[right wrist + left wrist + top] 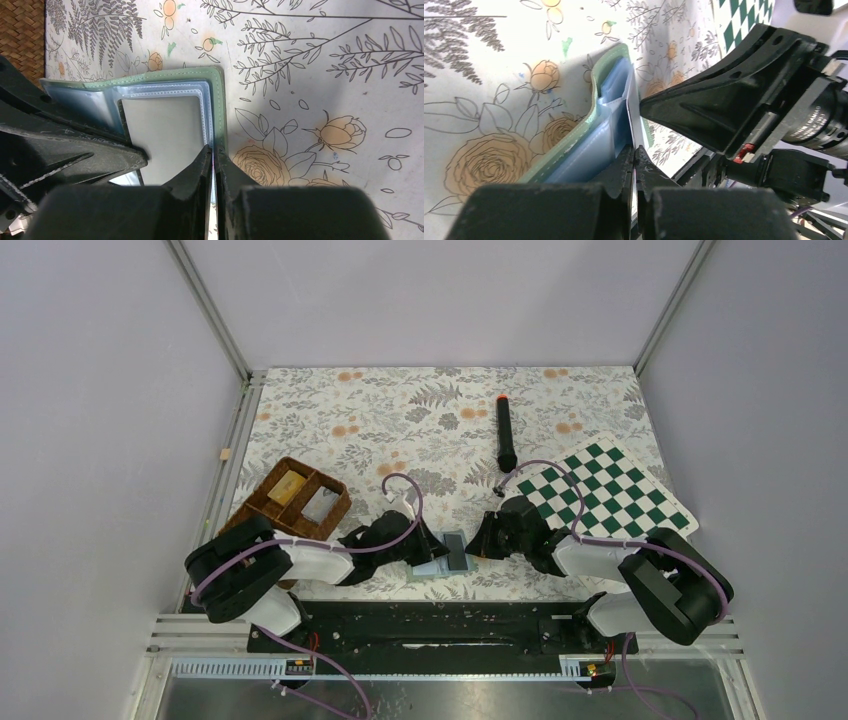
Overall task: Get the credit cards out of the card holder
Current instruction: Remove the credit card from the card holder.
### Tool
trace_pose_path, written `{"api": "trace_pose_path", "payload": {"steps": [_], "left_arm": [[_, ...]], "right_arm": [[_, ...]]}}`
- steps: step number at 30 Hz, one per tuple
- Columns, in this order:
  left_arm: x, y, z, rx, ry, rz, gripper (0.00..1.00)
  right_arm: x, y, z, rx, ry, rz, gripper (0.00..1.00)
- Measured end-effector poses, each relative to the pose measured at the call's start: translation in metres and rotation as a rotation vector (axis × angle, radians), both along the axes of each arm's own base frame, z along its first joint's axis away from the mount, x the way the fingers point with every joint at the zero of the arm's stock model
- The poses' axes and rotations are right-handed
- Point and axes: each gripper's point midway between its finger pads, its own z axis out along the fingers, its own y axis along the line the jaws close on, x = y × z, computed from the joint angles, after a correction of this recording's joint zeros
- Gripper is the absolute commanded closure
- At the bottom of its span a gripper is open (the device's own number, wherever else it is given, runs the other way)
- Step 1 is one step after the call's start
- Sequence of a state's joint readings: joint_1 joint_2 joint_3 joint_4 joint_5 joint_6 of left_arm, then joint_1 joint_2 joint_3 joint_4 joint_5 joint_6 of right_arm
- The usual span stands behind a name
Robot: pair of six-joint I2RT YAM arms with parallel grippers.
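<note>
Left gripper [635, 161] pinched shut on credit card's edge, right gripper [214, 161] pinched shut on open card holder [218, 100]; credit card [165, 132] in its sleeve.

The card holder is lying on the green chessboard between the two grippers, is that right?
No. The top view shows the card holder on the floral cloth, not the chessboard, which lies off to the right. It is between the left gripper and right gripper.
</note>
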State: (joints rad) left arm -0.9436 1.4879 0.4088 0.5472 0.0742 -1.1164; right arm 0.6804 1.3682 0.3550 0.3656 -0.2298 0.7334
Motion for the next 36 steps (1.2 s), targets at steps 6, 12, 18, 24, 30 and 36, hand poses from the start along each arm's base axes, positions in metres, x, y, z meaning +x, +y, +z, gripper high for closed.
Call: {"api": "trace_pose_path", "payload": {"steps": [6,12,18,24,30,36], "left_arm": [[-0.002,0.005,-0.007,0.032,0.011,0.001,1.00],[-0.004,0.008,0.005,0.020,-0.043,-0.043,1.00],[-0.010,0.015,0.016,-0.004,-0.109,-0.079,1.00],[-0.016,0.020,0.012,-0.020,-0.122,-0.094,1.00],[-0.013,0.023,0.014,-0.097,-0.101,-0.085,1.00],[-0.011,0.024,0.008,-0.181,-0.033,-0.068,1.00]], "right_arm": [[-0.002,0.000,0.002,0.001,0.002,0.002,0.70],[-0.011,-0.004,0.021,0.012,-0.025,0.037,0.42],[-0.013,-0.001,0.031,0.026,-0.050,0.078,0.34],[-0.016,0.007,0.035,0.068,-0.046,0.122,0.45],[-0.013,0.011,0.055,0.118,-0.102,0.127,0.44],[-0.015,0.019,0.073,0.199,-0.128,0.138,0.44]]}}
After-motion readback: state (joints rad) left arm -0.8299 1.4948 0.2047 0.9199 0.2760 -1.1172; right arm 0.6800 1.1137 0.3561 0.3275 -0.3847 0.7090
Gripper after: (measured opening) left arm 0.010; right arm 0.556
